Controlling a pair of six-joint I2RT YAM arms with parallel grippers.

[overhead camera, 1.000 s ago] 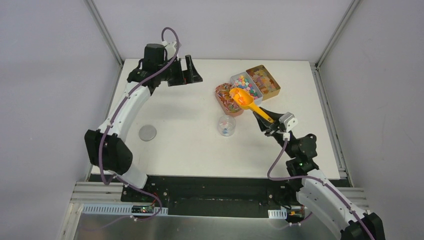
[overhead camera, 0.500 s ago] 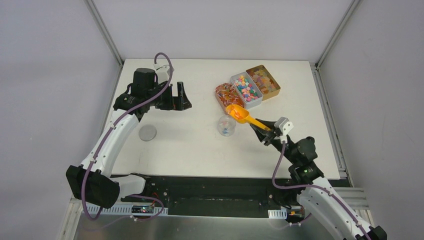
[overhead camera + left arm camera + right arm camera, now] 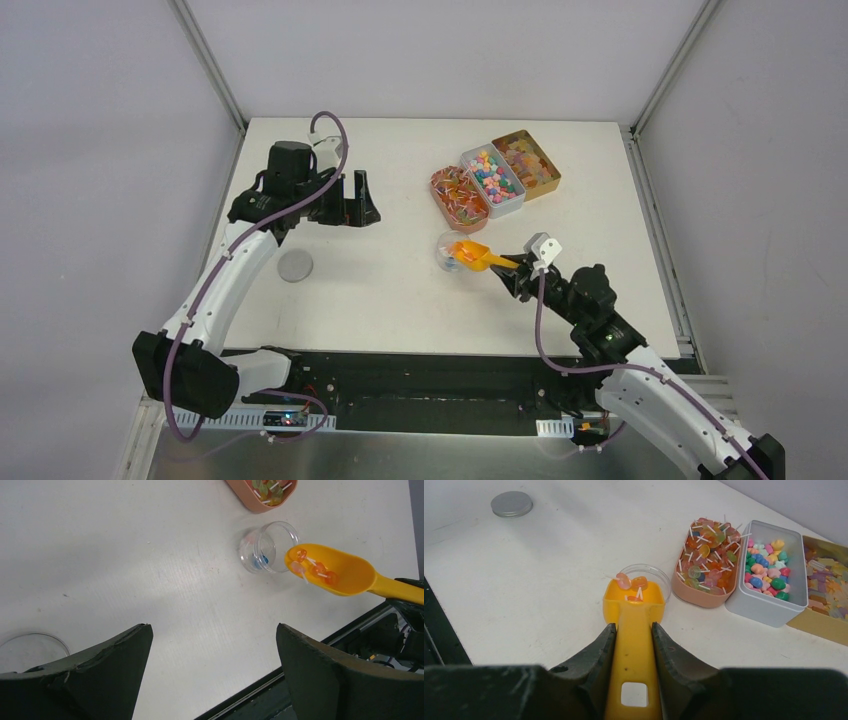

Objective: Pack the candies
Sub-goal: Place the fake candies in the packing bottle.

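grey round lid [image 3: 295, 266] on white table [image 3: 380, 290]

Top external: high above and behind the arm bases, far off, looking steeply down on the whole table [image 3: 400, 290]. Left wrist: above the table, tilted down past the left gripper [image 3: 212, 627] at lower frame. Right wrist: low, near, facing along the yellow scoop [image 3: 634, 597] past the right gripper [image 3: 633, 627]. Shared by all three: clear jar [image 3: 452, 254] and scoop.
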